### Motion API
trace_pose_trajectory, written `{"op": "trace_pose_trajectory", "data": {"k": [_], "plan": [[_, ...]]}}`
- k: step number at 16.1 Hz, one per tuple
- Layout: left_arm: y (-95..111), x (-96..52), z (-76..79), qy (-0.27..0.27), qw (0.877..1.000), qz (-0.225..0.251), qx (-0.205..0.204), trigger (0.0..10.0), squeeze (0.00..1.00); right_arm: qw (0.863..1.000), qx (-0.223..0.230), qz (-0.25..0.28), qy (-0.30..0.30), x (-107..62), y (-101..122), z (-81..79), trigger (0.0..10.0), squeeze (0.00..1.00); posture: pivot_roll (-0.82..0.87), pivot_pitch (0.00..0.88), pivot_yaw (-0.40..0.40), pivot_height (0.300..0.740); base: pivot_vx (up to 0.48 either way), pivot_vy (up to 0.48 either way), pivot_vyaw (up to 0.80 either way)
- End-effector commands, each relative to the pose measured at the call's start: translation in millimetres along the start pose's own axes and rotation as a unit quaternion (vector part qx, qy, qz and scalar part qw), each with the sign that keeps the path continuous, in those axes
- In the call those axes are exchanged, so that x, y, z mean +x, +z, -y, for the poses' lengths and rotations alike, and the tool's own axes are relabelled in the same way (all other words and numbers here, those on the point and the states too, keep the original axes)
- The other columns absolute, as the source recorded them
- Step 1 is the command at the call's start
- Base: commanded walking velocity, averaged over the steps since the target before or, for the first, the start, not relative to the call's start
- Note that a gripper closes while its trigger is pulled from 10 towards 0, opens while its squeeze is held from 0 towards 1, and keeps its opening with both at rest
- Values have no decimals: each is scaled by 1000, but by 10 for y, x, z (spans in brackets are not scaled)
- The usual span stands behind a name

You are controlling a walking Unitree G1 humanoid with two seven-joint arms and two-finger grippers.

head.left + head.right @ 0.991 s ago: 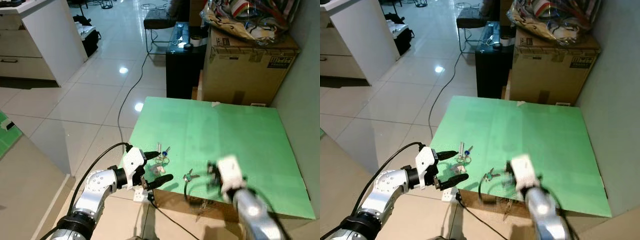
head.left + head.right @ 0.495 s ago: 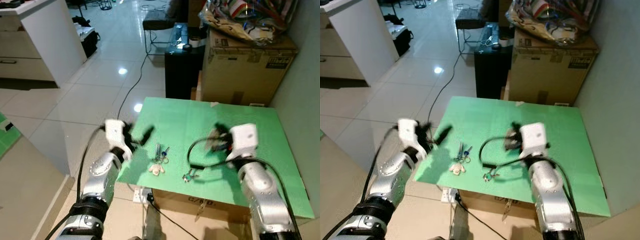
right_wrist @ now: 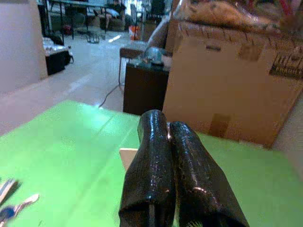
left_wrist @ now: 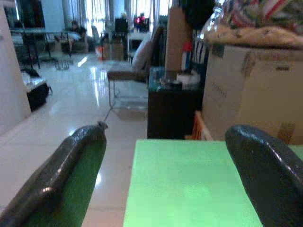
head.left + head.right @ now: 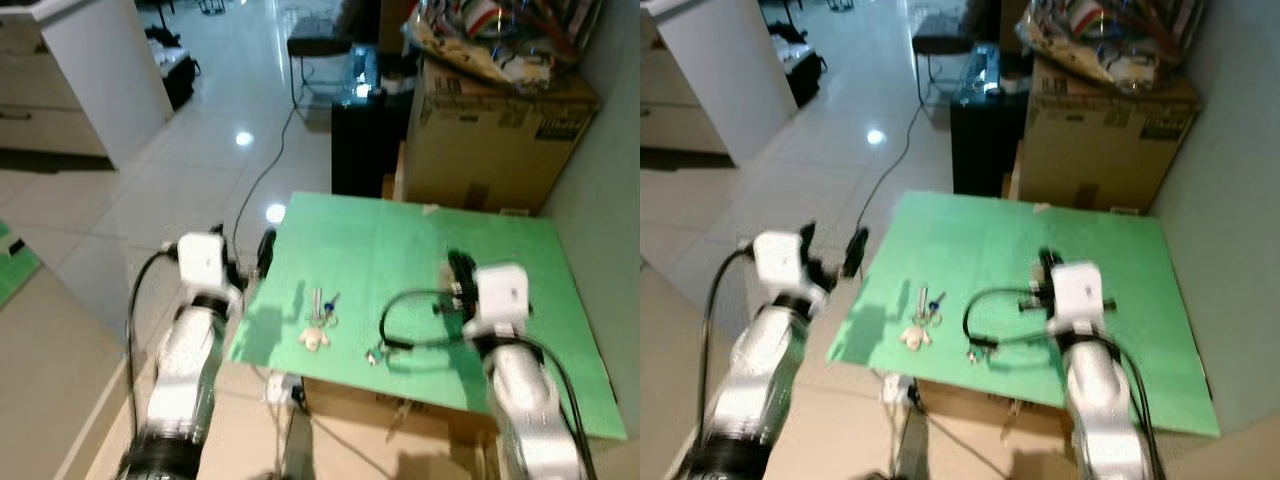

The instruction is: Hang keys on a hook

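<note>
A bunch of keys with a blue tag (image 5: 322, 305) lies flat on the green tabletop (image 5: 410, 250) near its front left. A small white fob (image 5: 314, 339) rests just in front of it, and a second small key bunch (image 5: 375, 353) lies to its right by the front edge. My left gripper (image 5: 243, 250) is open and held up beside the table's left edge, pointing over the table; its fingers (image 4: 61, 179) stand wide apart and hold nothing. My right gripper (image 3: 168, 156) is shut on a small pale object, raised over the table's middle right (image 5: 458, 270), away from the keys (image 3: 9, 203).
A large cardboard box (image 5: 495, 130) with a full bag on top stands behind the table, with a black cabinet (image 5: 365, 130) to its left. A cable (image 5: 265, 175) runs across the tiled floor. White cabinets (image 5: 80, 70) are far left. A wall closes off the right side.
Both arms have risen. The left gripper left the keys at the front edge and swung up to the table's left side. The right gripper rose from the front edge to above the table.
</note>
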State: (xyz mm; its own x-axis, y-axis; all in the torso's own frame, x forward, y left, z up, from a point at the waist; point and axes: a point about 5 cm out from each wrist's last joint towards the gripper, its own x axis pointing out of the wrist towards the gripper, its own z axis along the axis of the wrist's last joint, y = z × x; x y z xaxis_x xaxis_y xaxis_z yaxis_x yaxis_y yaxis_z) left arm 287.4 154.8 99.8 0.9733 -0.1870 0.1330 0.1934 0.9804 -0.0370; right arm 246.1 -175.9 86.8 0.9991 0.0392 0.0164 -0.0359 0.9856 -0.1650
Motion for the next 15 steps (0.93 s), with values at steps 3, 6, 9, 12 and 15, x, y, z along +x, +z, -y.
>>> {"op": "trace_pose_trajectory", "data": {"k": [3, 6, 9, 12, 15], "plan": [[51, 92, 16, 1, 1000, 5, -3, 10000, 0, 999, -1, 29, 15, 23, 94, -58, 0, 0, -118, 0, 64, 740, 0, 0, 0], [21, 83, 5, 16, 1000, -14, 5, 10000, 0, 999, 2, 17, 31, 136, 73, -44, 0, 0, -107, 0, 48, 740, 0, 0, 392], [-36, 19, -24, 21, 999, -31, -5, 10000, 0, 999, 23, -2, 39, 197, 9, -45, 0, 0, -100, 0, 41, 740, 0, 317, 490], [-40, -20, -73, 41, 999, -31, -3, 10000, 0, 996, 43, -27, 67, 275, -68, -100, 0, 0, -62, 0, 9, 740, 0, 472, 138], [-25, -50, -101, 48, 998, -31, 16, 10000, 0, 995, 46, -28, 89, 367, -59, -165, 0, 0, -3, 0, -30, 740, 0, 472, 0]]}}
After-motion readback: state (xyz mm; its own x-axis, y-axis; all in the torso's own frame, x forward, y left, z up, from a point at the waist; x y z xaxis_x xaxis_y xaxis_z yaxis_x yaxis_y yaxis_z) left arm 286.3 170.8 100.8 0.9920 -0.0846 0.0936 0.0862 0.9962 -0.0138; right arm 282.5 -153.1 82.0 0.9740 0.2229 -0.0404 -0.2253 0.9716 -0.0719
